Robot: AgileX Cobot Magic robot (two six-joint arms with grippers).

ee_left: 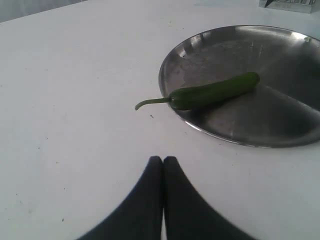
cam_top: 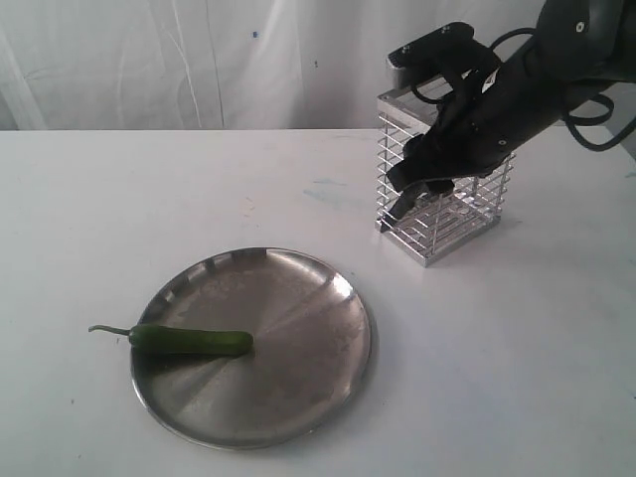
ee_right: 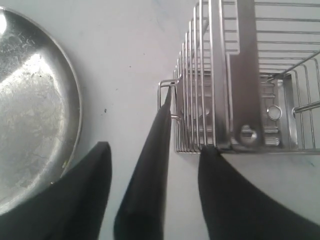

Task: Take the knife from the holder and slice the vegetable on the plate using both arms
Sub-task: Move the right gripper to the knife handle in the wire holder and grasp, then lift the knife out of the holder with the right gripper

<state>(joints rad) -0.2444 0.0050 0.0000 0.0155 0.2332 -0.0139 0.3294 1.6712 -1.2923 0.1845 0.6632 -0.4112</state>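
Observation:
The green chili (cam_top: 194,342) lies on the left part of the steel plate (cam_top: 298,298), with its stem over the rim. My left gripper (ee_left: 163,159) is shut and empty above the table, short of the chili (ee_left: 215,91) and plate (ee_left: 280,115); it is out of the exterior view. The chrome wire holder (cam_top: 447,214) stands at the back right. The knife (ee_right: 150,170) stands at the holder's (ee_right: 235,75) outer side, its tip at a wire loop. My right gripper (ee_right: 155,147) is open with one finger on each side of the knife, gaps showing; the arm (cam_top: 497,89) covers the holder's top.
White tabletop all around, with a white curtain behind it. The plate's rim (ee_right: 75,115) lies a short way from the holder's base. A corner of the holder (ee_left: 295,5) shows beyond the plate in the left wrist view.

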